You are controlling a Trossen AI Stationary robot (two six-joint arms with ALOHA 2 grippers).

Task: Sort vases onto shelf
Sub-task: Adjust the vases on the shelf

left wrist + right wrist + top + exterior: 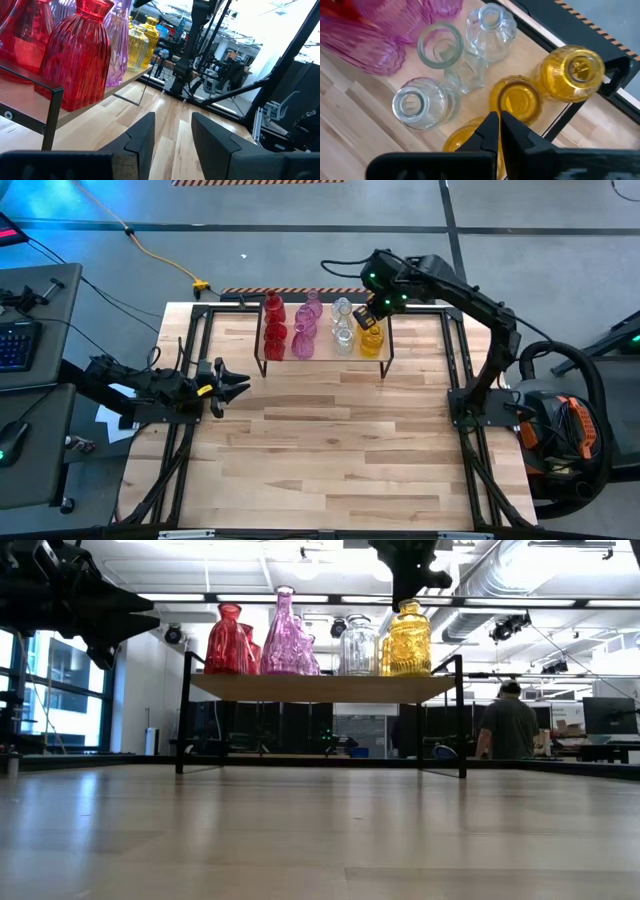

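Observation:
The shelf (325, 357) stands at the table's far middle, its wood plank (320, 688) on thin black legs. On it stand rows of vases: red (274, 330), pink (305, 330), clear (342, 328) and yellow (371, 341). My right gripper (497, 122) is shut and points down over the yellow vases (516, 100), at the shelf's right end. My left gripper (240, 385) is open and waits at the table's left edge, level, pointing across the bare table in front of the shelf. My right gripper's shut fingertips (490, 125) come from above between two yellow vases, one with an open rim (516, 100) and one below them (462, 137). I cannot tell whether they touch either vase.
Bare tabletop (330, 450) spreads from the shelf to the table's near edge. Black frame rails (185, 430) run along the table's left and right sides. A person (510, 725) stands far behind the table. A desk with a keyboard (15, 340) is off to the left.

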